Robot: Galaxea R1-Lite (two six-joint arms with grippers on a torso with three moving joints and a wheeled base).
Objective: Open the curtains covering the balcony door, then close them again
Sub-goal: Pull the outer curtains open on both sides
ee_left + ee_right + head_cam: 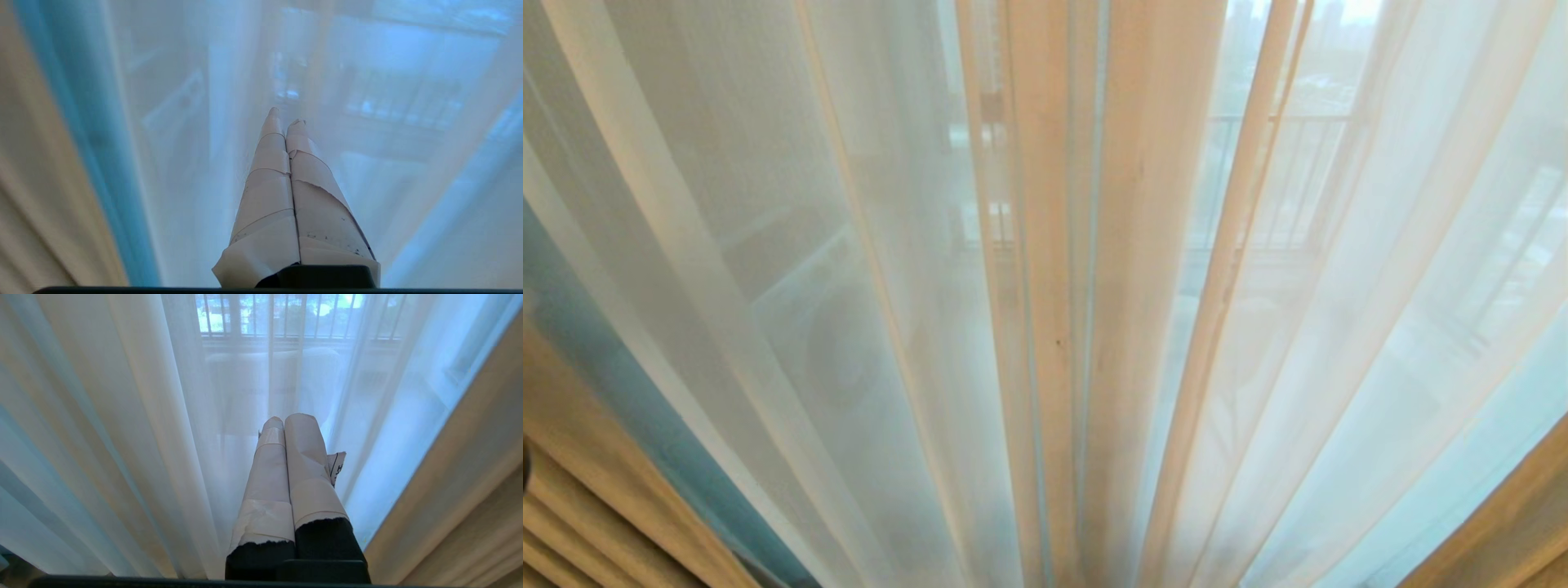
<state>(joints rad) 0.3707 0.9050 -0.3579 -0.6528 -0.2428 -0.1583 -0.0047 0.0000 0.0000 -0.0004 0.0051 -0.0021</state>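
Left fingers (282, 134) and right fingers (286, 433) pressed together, empty, before vertically hanging curtains (1045, 327).

Balcony railing (1282, 175) — black bars — beyond, city skyline (1307, 33) hazy

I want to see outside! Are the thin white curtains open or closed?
Closed: the sheers hang spread across the whole window, the railing showing only hazily through them.
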